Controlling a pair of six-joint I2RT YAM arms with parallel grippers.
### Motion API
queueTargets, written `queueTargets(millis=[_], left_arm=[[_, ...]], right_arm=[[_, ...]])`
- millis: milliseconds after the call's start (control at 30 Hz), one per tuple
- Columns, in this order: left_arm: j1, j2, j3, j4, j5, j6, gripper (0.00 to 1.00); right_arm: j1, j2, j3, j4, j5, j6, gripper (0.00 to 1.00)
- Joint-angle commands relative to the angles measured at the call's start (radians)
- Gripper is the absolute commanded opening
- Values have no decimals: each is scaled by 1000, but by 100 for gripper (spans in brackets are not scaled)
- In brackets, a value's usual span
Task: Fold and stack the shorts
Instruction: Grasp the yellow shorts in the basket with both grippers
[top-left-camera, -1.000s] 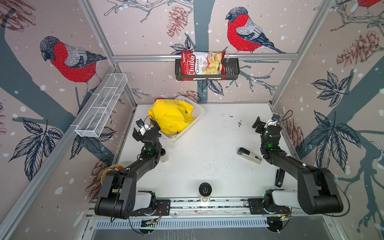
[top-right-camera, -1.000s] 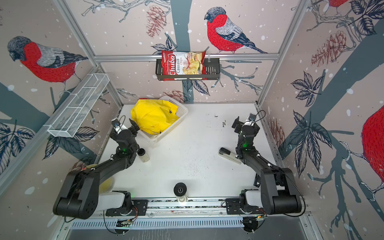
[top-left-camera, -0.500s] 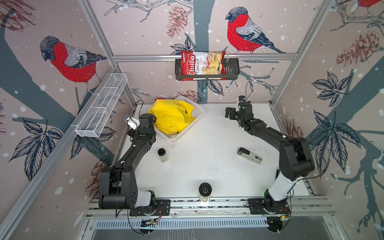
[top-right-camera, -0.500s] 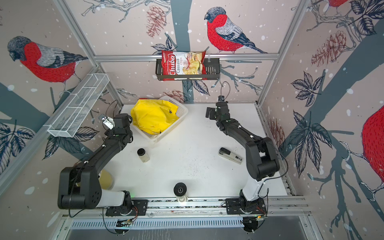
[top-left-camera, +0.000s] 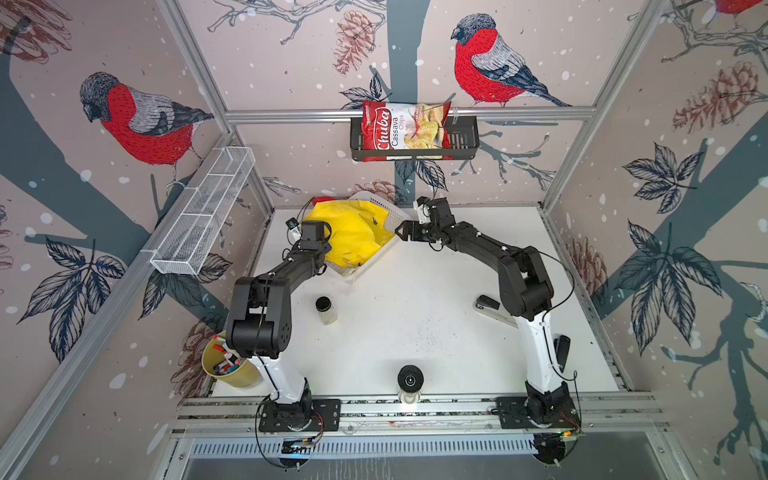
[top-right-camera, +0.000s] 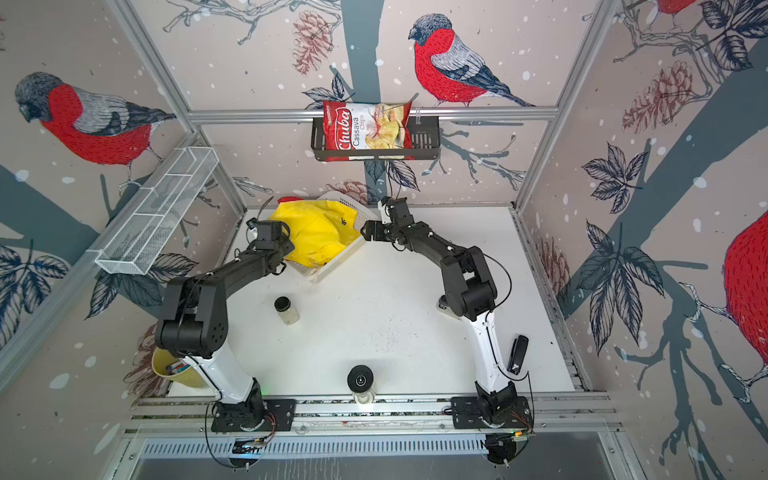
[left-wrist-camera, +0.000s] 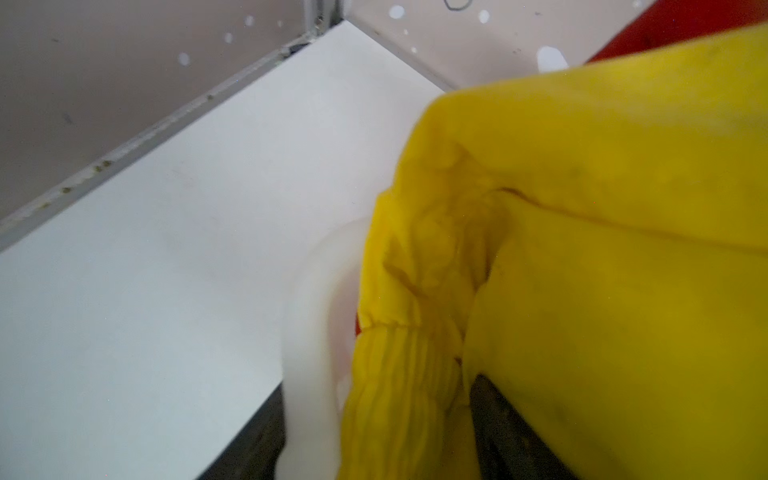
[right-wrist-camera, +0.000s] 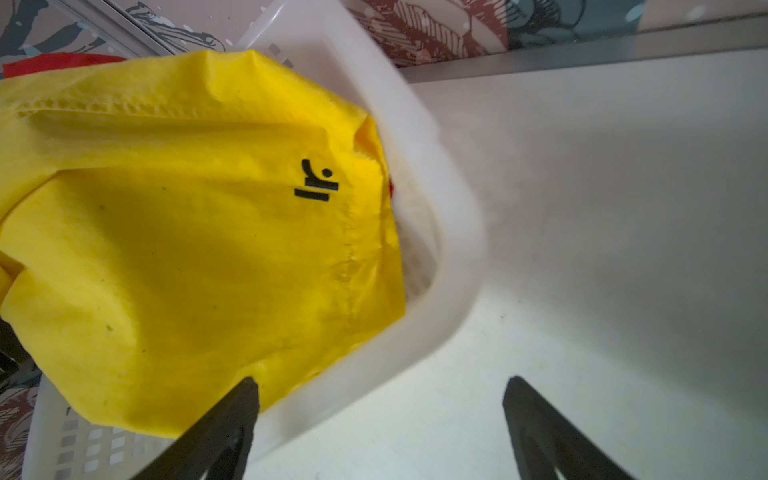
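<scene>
Bullfinch wallpaper (top-left-camera: 141, 124) (pine cones (top-left-camera: 357, 41) too) surrounds a white tabletop (top-left-camera: 415, 299) under even light.

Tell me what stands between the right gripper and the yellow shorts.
Only the white lattice basket, by its rim. The rim runs between the open right gripper and the yellow shorts heaped inside. One of its fingers sits at the rim by the cloth's edge. Nothing else visible blocks it.

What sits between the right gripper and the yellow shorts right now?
The white basket's rim. In the right wrist view it curves between the open right gripper and the yellow shorts; both top views show the gripper at that basket corner.
</scene>
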Motion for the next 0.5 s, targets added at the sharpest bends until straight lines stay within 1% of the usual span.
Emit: queueTargets(millis=[0,33,100,167,200,233,300,400,467], left_arm=[[-51,39,42,-36,87,29,53],[-73,50,60,-45,103,29,50],[-110,63,86,-65,130,26,46],[-147,69,111,-85,139,20,44],[-165,71,127,-98,144,19,41],[-183,75,145,-111,156,17,34],[-217,82,174,-137,186,11,27],[-281,91,205,-158,219,-2,21],[-327,102,221,-163,248,-18,18]], right_arm=[[2,30,39,8,-76,81,88],[1,27,35,14,-75,84,87],[-3,6,9,27,-62,89,87],[-9,-26,-30,38,-39,93,89],[-14,-46,-49,36,-25,99,90],[-23,-64,-66,27,-9,109,91],[-46,-102,-111,14,11,135,91],[-93,-173,-213,25,34,186,91],[-123,-208,-265,20,42,214,90]])
